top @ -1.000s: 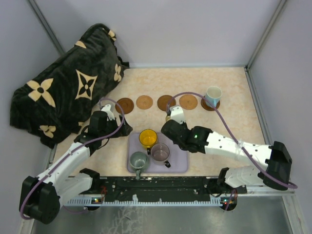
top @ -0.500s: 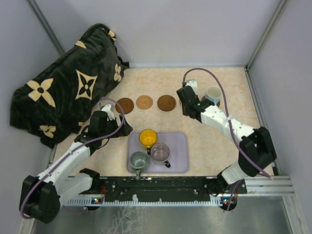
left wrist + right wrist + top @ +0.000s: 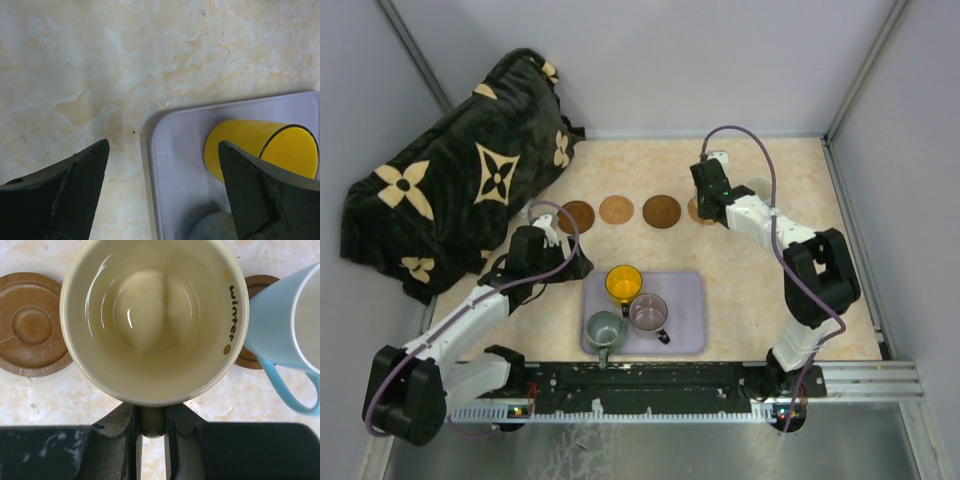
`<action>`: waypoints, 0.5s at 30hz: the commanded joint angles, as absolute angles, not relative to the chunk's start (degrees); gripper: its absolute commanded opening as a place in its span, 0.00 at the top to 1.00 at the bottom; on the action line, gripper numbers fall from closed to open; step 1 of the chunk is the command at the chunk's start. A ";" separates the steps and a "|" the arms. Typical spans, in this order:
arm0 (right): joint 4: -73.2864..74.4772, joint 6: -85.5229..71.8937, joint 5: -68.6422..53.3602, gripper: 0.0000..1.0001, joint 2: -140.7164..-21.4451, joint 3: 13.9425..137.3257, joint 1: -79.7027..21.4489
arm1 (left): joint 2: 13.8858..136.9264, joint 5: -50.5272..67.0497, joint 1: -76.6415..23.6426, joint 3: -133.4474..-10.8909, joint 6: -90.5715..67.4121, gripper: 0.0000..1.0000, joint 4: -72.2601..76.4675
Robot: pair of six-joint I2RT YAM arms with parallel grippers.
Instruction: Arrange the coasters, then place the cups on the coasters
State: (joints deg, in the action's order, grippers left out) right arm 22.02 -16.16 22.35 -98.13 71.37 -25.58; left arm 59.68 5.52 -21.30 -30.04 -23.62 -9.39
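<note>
In the right wrist view my right gripper is shut on the handle of the cream-yellow cup, which is upright and hides what lies under it. Close on its right the light blue cup stands on a dark coaster; a dark brown coaster lies to its left. From above, a dark coaster, a tan coaster, another dark coaster and a half-hidden tan coaster form a row. My left gripper is open over the left rim of the lavender tray, near the yellow cup.
The tray holds the yellow cup, a grey-green cup and a mauve cup. A dark patterned blanket is heaped at the far left. Grey walls close in the back and both sides.
The right arm has swung from beside the tray out to the coaster row, ending next to the blue cup. The left arm has barely moved.
</note>
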 commanded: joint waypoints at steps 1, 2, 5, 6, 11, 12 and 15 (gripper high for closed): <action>13.22 -14.85 23.46 1.00 -99.42 74.76 -24.66 | 60.53 5.71 -21.53 -31.88 -22.85 0.04 -7.31; 12.85 -14.90 23.54 1.00 -99.87 74.71 -24.62 | 60.77 5.65 -21.61 -31.97 -22.77 0.04 -7.23; 11.49 -15.19 24.07 1.00 -100.89 74.47 -24.46 | 61.09 5.36 -21.55 -32.07 -22.55 0.04 -7.24; 11.02 -15.28 24.11 1.00 -101.06 74.39 -24.45 | 61.16 5.32 -21.59 -32.08 -22.51 0.04 -7.21; 9.42 -15.55 24.63 1.00 -102.00 74.18 -24.35 | 61.27 5.36 -21.60 -31.99 -22.50 0.04 -7.33; 9.34 -15.53 24.79 1.00 -102.10 74.14 -24.35 | 61.24 5.28 -21.60 -31.99 -22.54 0.04 -7.38; 8.04 -15.31 25.28 1.00 -102.48 73.36 -24.27 | 61.02 5.21 -21.55 -31.95 -22.52 0.04 -7.47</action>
State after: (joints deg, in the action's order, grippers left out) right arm 15.62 -15.99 22.46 -103.13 71.37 -24.84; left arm 61.12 5.50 -21.30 -30.30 -23.14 -8.73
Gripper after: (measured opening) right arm 0.171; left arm 0.957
